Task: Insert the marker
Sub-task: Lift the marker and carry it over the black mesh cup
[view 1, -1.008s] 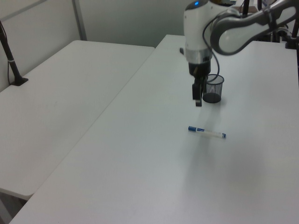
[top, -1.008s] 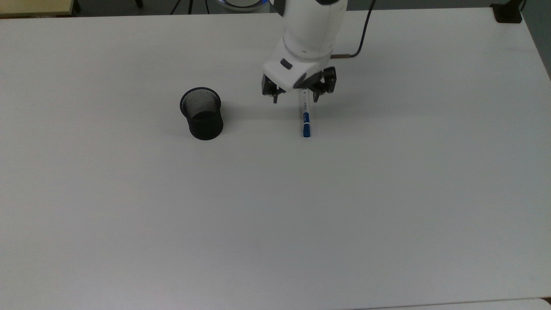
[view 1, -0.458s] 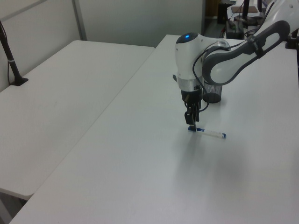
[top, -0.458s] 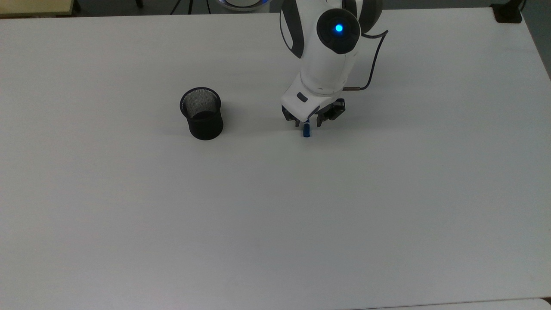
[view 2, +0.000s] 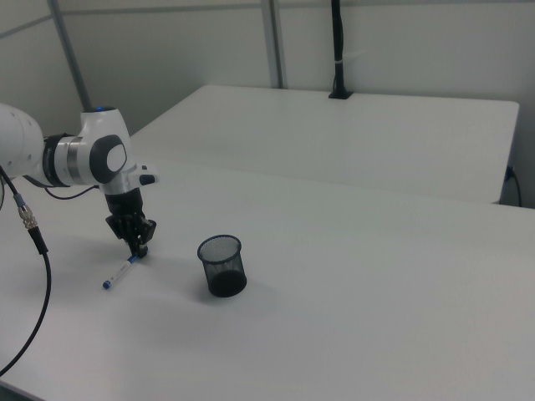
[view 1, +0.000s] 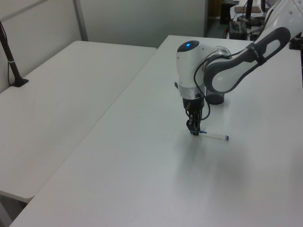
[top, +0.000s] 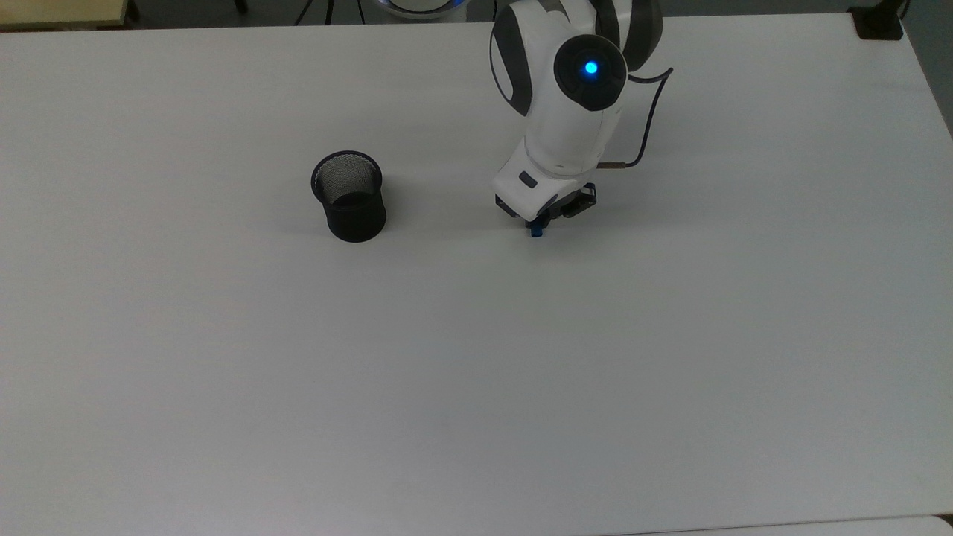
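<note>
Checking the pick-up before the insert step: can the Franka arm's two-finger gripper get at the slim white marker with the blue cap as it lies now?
Probably yes. The gripper is already down at the blue-capped end of the white marker, which lies flat on the white table. Nothing lies around it; the black mesh cup stands well apart.

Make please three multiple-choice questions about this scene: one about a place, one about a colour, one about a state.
1. Where is the gripper?
A. over the cup
B. at the marker's capped end
C. off the table

2. What colour is the marker cap?
A. blue
B. red
C. green

3. How is the black mesh cup?
A. tipped over
B. upright, holding nothing
C. holding the marker

Answers: 1 B, it sits low at that end on the table; 2 A, blue shows below the gripper; 3 B, its open mouth faces up with nothing inside.
</note>
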You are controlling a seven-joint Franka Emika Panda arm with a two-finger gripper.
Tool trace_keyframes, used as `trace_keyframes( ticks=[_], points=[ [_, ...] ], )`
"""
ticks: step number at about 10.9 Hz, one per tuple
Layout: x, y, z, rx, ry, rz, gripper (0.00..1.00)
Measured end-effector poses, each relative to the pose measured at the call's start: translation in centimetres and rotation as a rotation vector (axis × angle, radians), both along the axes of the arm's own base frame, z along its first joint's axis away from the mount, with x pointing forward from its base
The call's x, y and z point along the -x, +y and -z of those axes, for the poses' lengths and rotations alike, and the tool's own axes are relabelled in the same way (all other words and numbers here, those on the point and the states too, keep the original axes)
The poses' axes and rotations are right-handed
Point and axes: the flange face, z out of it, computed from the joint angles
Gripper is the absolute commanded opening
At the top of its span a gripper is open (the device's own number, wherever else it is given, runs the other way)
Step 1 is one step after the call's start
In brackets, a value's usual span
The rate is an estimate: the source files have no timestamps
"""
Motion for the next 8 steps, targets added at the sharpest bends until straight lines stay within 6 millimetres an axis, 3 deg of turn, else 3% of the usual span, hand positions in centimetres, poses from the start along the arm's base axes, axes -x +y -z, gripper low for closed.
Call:
trace_keyframes(
  ticks=[3, 4, 6, 8],
  points=[
    [-0.5, 0.0, -0.5, 0.0, -0.026, 0.013, 0.14],
    [-1.4, -0.6, -1.6, -0.007, -0.058, 0.032, 0.14],
    [-4.1, -4.8, -7.2, -0.026, -0.16, 0.106, 0.14],
    [-5.2, -11.9, -12.8, -0.028, -0.246, 0.152, 0.13]
  ],
)
